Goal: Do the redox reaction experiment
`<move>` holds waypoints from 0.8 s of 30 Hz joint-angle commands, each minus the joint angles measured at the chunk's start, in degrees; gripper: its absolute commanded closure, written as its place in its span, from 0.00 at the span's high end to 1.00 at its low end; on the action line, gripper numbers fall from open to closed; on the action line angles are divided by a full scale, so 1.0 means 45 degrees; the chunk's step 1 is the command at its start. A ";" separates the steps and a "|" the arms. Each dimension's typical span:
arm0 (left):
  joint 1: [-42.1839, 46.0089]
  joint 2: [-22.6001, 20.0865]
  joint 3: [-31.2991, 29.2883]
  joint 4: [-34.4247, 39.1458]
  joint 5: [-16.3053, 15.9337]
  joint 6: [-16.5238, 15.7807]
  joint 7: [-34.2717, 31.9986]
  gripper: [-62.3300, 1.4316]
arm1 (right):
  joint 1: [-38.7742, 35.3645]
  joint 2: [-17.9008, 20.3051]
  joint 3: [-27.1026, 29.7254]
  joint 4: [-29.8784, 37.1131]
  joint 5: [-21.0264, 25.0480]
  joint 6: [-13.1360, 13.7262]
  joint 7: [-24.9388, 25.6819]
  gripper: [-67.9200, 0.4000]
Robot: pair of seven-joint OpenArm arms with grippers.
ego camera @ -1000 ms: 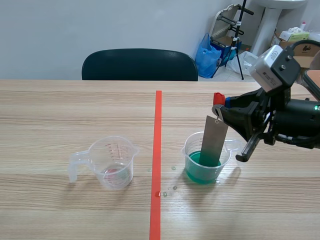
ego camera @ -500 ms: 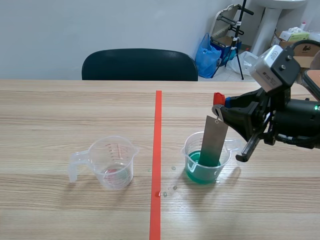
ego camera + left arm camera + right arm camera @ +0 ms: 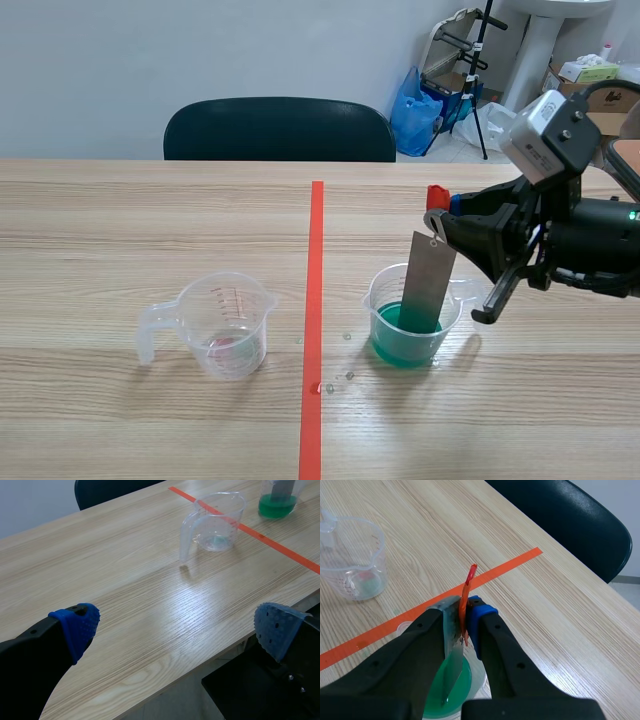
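Observation:
My right gripper point(image 3: 447, 224) point(image 3: 464, 619) is shut on the top of a grey metal strip point(image 3: 428, 281) point(image 3: 453, 647) with a red tag point(image 3: 467, 591). The strip's lower end stands in green liquid inside a clear plastic beaker point(image 3: 411, 322) point(image 3: 278, 499) right of the tape line. Left of the line stands a second clear beaker point(image 3: 226, 324) point(image 3: 218, 522) point(image 3: 355, 560) with only a trace of residue at its bottom. My left gripper point(image 3: 175, 625) hangs open over the table's near edge, well short of that beaker, holding nothing.
A few droplets point(image 3: 343, 374) lie on the wood between the beakers near the tape line. A dark chair point(image 3: 280, 130) stands behind the table's far edge. The table's front edge point(image 3: 210, 657) runs just under my left gripper.

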 commanded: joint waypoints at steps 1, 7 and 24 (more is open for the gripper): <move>0.0000 0.0039 -0.0092 0.0053 -0.0039 -0.0034 -0.0189 1.00 | 0.0180 0.0131 0.0024 0.0097 0.0097 0.0000 0.0024 0.02; 0.0000 0.0039 -0.0092 0.0053 -0.0039 -0.0034 -0.0189 1.00 | 0.0180 0.0131 0.0024 0.0097 0.0097 0.0000 0.0024 0.02; 0.0000 0.0039 -0.0092 0.0053 -0.0034 -0.0039 -0.0189 1.00 | 0.0180 0.0170 0.0063 0.0369 0.0189 0.0000 -0.0073 0.02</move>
